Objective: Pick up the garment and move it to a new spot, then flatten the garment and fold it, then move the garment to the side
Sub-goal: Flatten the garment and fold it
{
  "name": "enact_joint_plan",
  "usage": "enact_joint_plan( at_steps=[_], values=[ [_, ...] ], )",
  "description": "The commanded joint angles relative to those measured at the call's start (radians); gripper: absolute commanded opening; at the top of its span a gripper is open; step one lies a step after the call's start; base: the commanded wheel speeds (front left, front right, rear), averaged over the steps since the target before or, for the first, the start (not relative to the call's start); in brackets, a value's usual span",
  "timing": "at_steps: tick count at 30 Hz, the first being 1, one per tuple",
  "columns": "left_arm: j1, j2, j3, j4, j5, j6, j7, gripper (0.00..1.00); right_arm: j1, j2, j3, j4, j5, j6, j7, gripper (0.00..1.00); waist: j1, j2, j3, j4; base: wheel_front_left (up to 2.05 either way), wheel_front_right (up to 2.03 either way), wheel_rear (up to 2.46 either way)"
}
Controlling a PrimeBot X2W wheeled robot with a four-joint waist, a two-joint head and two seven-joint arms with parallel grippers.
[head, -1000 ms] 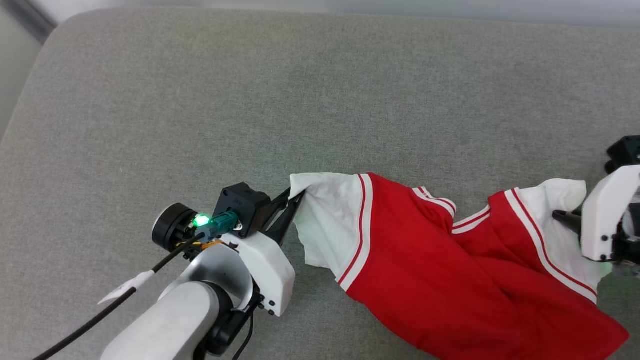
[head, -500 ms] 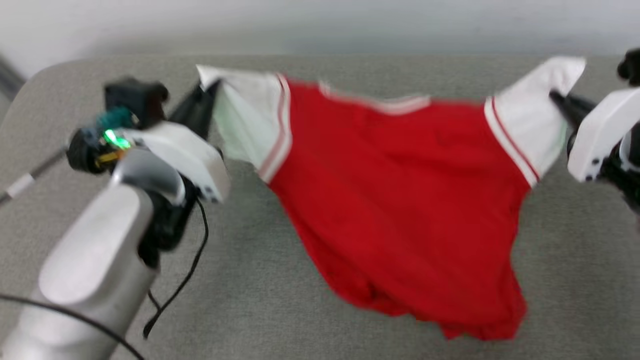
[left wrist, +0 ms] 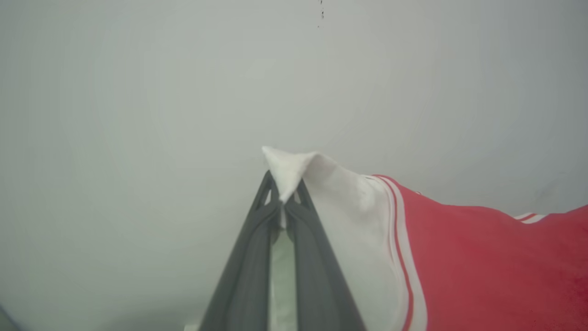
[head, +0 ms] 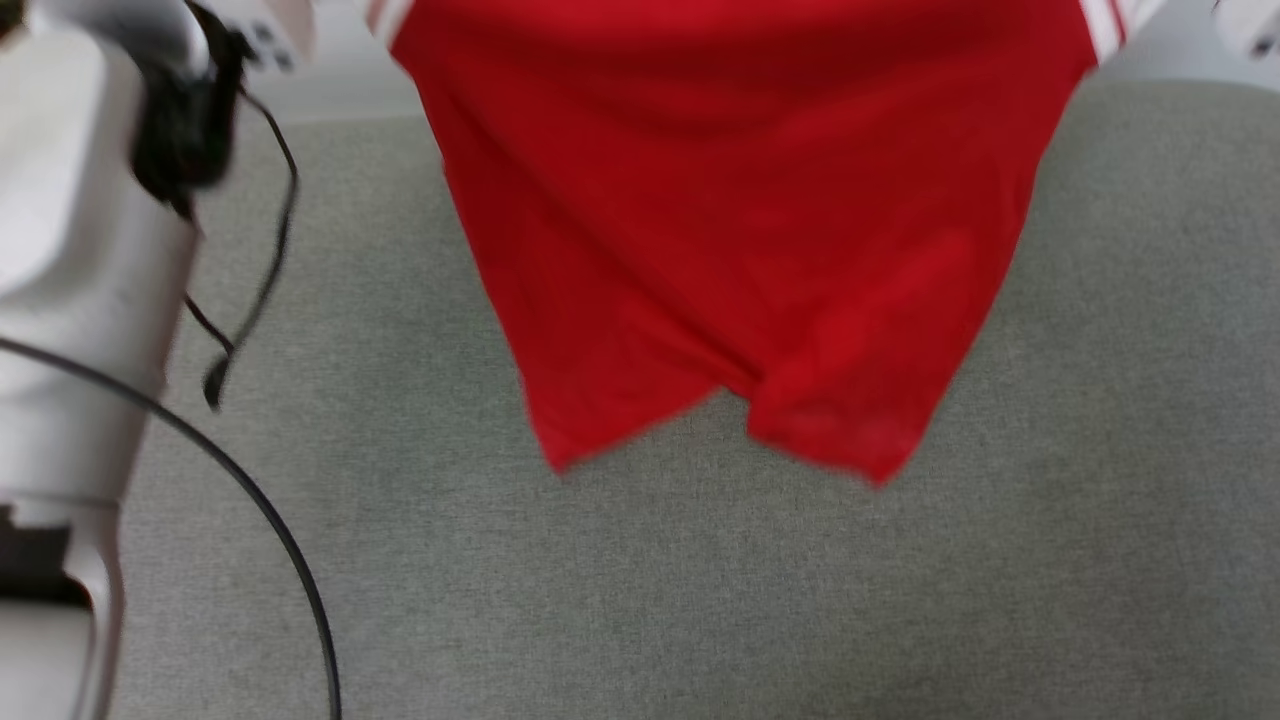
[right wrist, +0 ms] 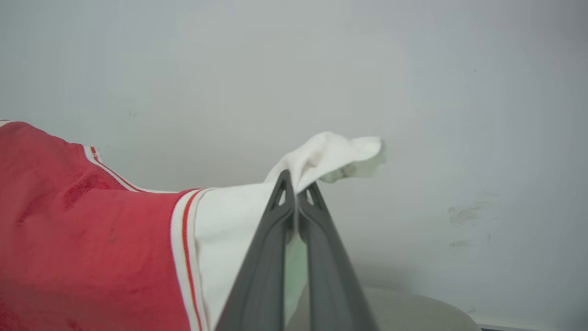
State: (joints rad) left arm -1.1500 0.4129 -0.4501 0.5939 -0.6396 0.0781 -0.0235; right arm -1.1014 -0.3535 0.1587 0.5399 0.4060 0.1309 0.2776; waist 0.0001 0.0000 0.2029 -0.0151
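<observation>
Closest to you is the flat grey woven cushion [head: 640, 600]. A thin black cable [head: 285, 560] curves over its left side, next to the robot's pale left forearm [head: 70, 250].

Above the cushion hangs the garment [head: 740, 230], a soft red sports jersey with white sleeve parts and red-and-white stripes. It is up in the air, spread wide between the two arms. Its bottom edge dangles over the cushion, and the blur hides whether it brushes it.

Higher up, the left gripper [left wrist: 283, 195] is pinched together on one white sleeve corner. The right gripper [right wrist: 298, 184] is pinched together on the other white corner. Behind them is a plain pale wall [left wrist: 138, 92].

You look to be carrying the jersey to its new spot. To do this well, move both arms at the same speed and the same height, so the top edge stays straight. Do not pull the arms too far apart, because each grip has only a small bit of cloth and it could slip out. Pick a bare part of the cushion, away from the cable. Let the bottom edge land first, then lay the rest down slowly so it lies flat.
</observation>
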Motion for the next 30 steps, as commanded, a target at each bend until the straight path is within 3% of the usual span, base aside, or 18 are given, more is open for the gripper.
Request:
enact_joint_plan(
  at_steps=[1, 8, 17, 22, 30],
  values=[
    [-0.068, 0.002, 0.008, 0.031, 0.016, -0.006, -0.028, 0.0, -0.057, 0.003, -0.005, 0.013, -0.01, 0.0, -0.023, 0.0, -0.0001, 0.0, 0.029, -0.008, 0.0, 0.0, 0.0],
    [-0.292, 0.028, 0.037, 0.134, 0.047, -0.015, -0.106, 0.0, -0.265, 0.009, -0.012, 0.056, -0.049, 0.0, -0.099, 0.0, -0.0001, 0.0, 0.121, -0.023, 0.0, 0.0, 0.0],
    [-0.52, 0.063, 0.067, 0.187, 0.057, -0.022, -0.126, 0.0, -0.503, 0.025, -0.006, 0.109, -0.07, 0.0, -0.147, 0.0, -0.0001, 0.0, 0.296, -0.033, 0.0, 0.0, 0.0],
    [-0.549, 0.065, 0.061, 0.221, 0.06, -0.034, -0.148, 0.0, -0.561, 0.052, 0.026, 0.161, -0.057, 0.0, -0.16, 0.0, -0.0001, 0.0, 0.37, -0.036, 0.0, 0.0, 0.0],
    [-0.499, 0.019, 0.049, 0.3, 0.038, -0.069, -0.187, 0.0, -0.564, 0.08, 0.092, 0.256, -0.037, 0.0, -0.191, 0.0, -0.0001, 0.0, 0.421, -0.022, 0.0, 0.0, 0.0]
  ],
)
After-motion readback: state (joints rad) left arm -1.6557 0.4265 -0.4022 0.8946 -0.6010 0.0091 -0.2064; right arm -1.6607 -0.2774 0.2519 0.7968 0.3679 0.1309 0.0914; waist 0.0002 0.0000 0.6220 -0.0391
